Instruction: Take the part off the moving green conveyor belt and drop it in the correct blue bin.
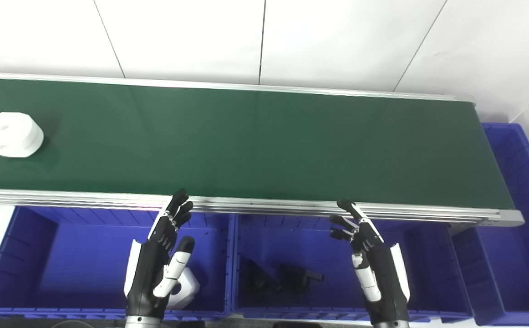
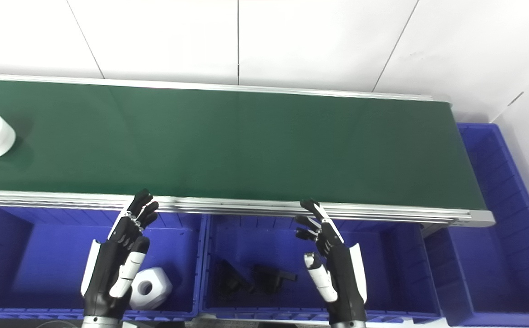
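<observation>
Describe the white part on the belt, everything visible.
The white part is a chunky, roughly hexagonal block with rounded corners, matte like plastic. Its top face shows a small hole and a notch at the near edge; a narrower step runs around the top. It lies flat at the far left of the green belt, about midway across it. Only the belt touches it; both hands are far off. The right eye view crops it.

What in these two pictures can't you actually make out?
- White part in bin: left eye view, the left hand covers its left part.
- White part on belt: right eye view, cut by the left edge.
- Black parts: both views, too dark for their shape.
- Far-right bin: its floor runs past the frame.
</observation>
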{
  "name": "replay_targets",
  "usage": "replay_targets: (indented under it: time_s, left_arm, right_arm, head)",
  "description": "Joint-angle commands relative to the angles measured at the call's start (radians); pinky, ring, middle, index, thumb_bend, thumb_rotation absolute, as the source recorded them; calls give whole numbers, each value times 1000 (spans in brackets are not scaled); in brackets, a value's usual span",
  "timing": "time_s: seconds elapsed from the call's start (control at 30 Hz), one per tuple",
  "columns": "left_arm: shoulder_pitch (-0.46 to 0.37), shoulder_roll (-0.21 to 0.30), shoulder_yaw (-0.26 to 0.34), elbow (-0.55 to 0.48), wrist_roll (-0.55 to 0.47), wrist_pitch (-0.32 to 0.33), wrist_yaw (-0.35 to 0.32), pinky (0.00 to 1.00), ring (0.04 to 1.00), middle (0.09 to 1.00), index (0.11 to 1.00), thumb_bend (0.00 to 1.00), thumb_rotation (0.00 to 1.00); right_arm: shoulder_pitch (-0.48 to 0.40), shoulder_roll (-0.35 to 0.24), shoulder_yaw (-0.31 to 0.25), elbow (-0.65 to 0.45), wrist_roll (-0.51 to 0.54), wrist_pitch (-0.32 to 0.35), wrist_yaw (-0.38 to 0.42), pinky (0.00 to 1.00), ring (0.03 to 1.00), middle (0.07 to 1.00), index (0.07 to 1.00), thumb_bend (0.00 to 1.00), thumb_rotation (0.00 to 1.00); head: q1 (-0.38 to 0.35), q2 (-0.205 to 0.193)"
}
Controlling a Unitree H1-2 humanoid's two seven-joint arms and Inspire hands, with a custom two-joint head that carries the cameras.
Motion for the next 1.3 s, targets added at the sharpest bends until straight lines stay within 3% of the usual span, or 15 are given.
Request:
replay_targets:
  time_s: [0.0,1.27]
  left_arm:
    - [-7,-3,2,-15,-4,-38,-1,879,891,926,905,704,753]
    - [-8,-6,3,-11,-5,-37,-1,883,889,920,902,697,752]
  right_arm:
    - [-1,-1,2,-10,5,-11,-2,700,799,933,845,804,939]
    - [-7,-3,3,-1,8,-19,-2,688,783,933,850,807,938]
  head:
    - [1,-1]
    - [3,-5]
